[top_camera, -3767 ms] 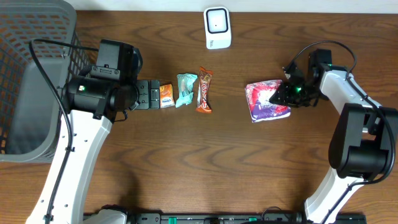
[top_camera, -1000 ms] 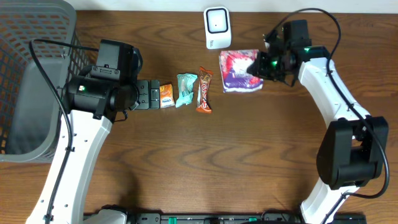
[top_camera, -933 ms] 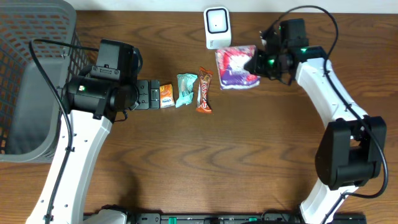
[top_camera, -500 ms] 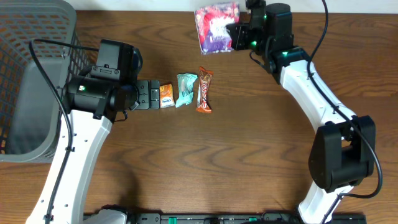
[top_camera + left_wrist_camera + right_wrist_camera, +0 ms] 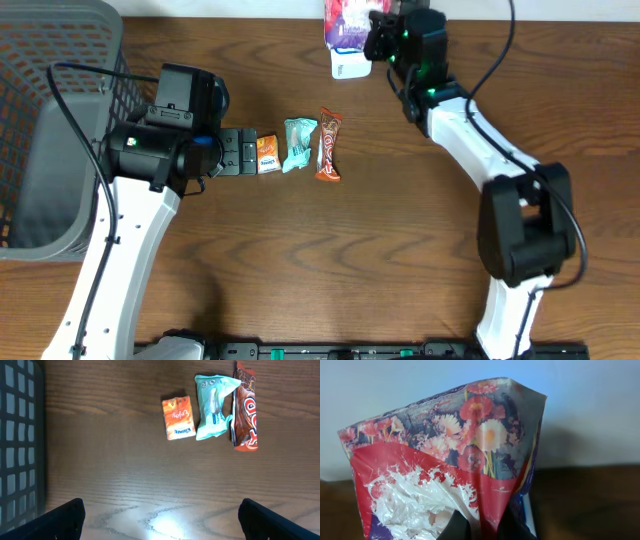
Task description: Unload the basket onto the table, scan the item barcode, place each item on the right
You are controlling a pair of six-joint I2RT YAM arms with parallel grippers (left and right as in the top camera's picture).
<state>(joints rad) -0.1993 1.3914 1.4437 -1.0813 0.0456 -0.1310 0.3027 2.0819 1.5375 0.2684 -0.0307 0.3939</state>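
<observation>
Right claw lifted the floral packet over the scanner.

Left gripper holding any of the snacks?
No: the left gripper is open and empty, and the orange packet, teal packet and brown bar lie loose on the table ahead of it.

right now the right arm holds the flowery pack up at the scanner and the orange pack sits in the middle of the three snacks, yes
Not quite. The teal wrapper sits in the middle of the three snacks, between the orange pack and the brown bar; the left wrist view shows the row plainly. The rest stands: the right arm holds the flowery pack up at the scanner.
</observation>
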